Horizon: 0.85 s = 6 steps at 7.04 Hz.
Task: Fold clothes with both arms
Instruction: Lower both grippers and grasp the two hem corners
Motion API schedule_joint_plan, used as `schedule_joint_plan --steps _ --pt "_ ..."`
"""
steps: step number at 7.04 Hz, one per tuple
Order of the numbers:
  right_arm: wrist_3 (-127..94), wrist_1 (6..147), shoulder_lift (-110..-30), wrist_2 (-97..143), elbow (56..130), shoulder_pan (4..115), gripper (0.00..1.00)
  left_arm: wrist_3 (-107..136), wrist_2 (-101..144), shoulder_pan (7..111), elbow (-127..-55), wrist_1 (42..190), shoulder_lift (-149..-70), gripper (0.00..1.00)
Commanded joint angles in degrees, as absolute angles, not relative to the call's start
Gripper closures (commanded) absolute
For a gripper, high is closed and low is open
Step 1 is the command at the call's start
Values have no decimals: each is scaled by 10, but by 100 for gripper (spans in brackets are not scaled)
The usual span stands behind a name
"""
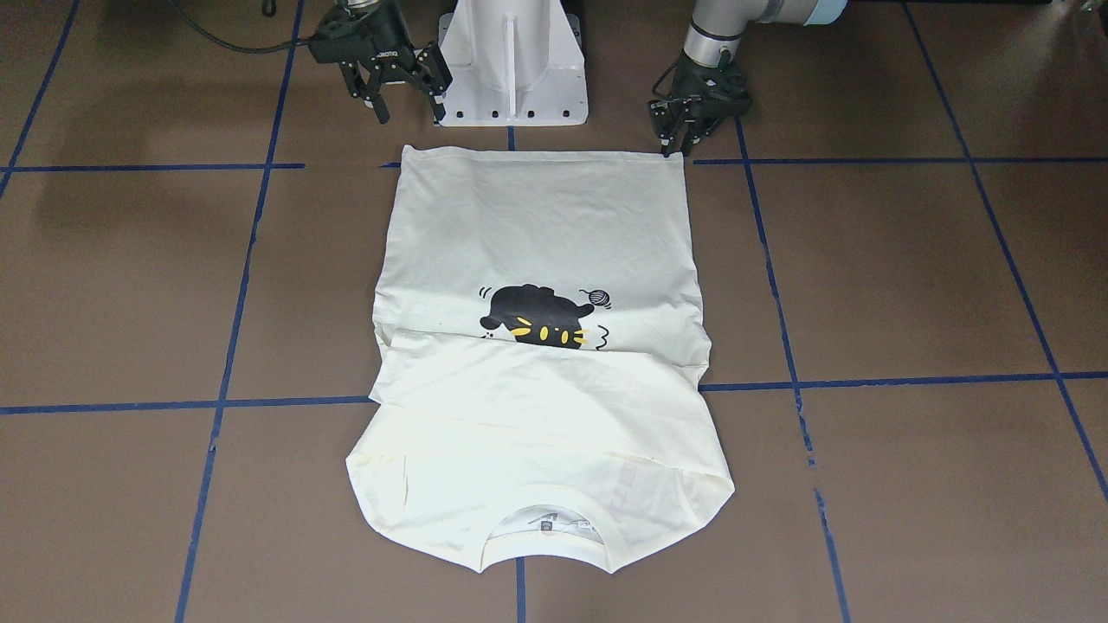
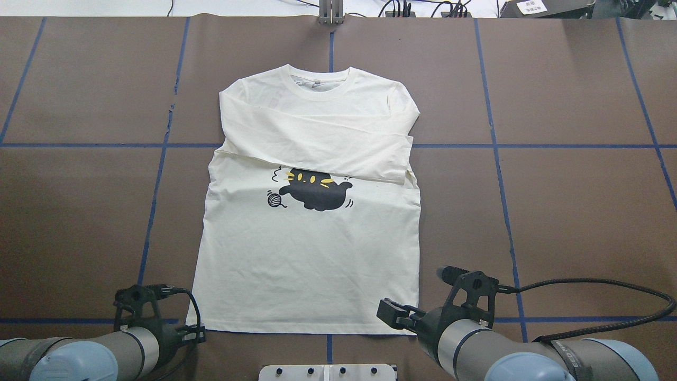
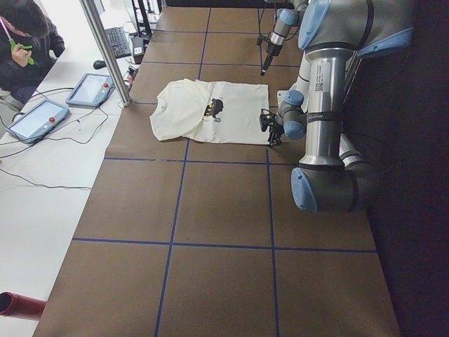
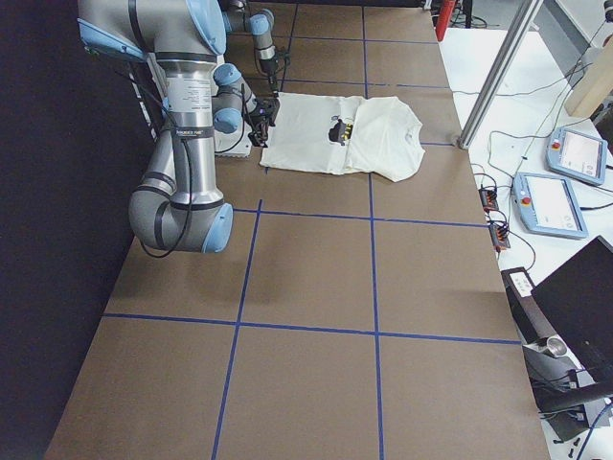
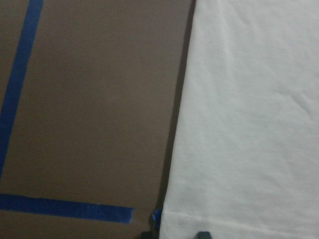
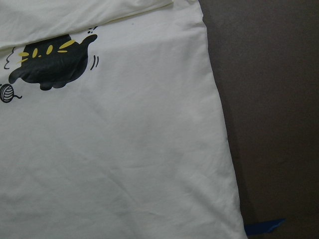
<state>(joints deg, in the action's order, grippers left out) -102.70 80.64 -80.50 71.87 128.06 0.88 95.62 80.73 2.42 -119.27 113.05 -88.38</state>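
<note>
In the front-facing view, the T-shirt (image 1: pixel 537 234) lies flat in the middle of the frame. Its collar is at the bottom edge and its hem at the top, next to the pedestal base (image 1: pixel 512 61). The sleeves (image 1: pixel 537 381) are folded across the chest and cover the lower part of the cat print (image 1: pixel 541 316), so the body is already a narrow rectangle. At upper right, the left gripper (image 1: pixel 677 149) stands tip-down right at one hem corner. At upper left, the right gripper (image 1: pixel 410 114) hangs clear of the cloth with its jaws spread wide, holding nothing. It looks set to drop onto the other corner.

In the overhead view, the hem runs along the bottom of the frame with one gripper at each end. This likely means the hem is to be lifted and carried up toward the collar.

The left and right side views show the shirt close to the robot's base, but the grippers are too small to read.

In the left wrist view, two fingertips (image 5: pixel 202 234) show at the bottom edge, a little apart. One is over the cloth and the other is beside the corner, so they straddle it and have not yet pinched it.

The right wrist view shows only the shirt's side edge and the print at upper left, with no fingers in sight.
</note>
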Motion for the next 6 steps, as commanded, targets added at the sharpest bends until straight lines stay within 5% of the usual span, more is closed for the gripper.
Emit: schedule_joint_plan --steps 1,3,5,6 --pt "-1027 807 -805 718 1281 9 0 956 808 25 -1195 1130 -885 100" --pt "-1027 808 -805 718 1278 8 1 947 807 28 -1201 1130 -886 100" --pt "-1123 883 -798 717 1274 -9 27 945 807 28 -1222 1129 -887 100" --pt "-1138 904 -803 706 1266 -25 27 945 807 28 -1223 1130 -888 100"
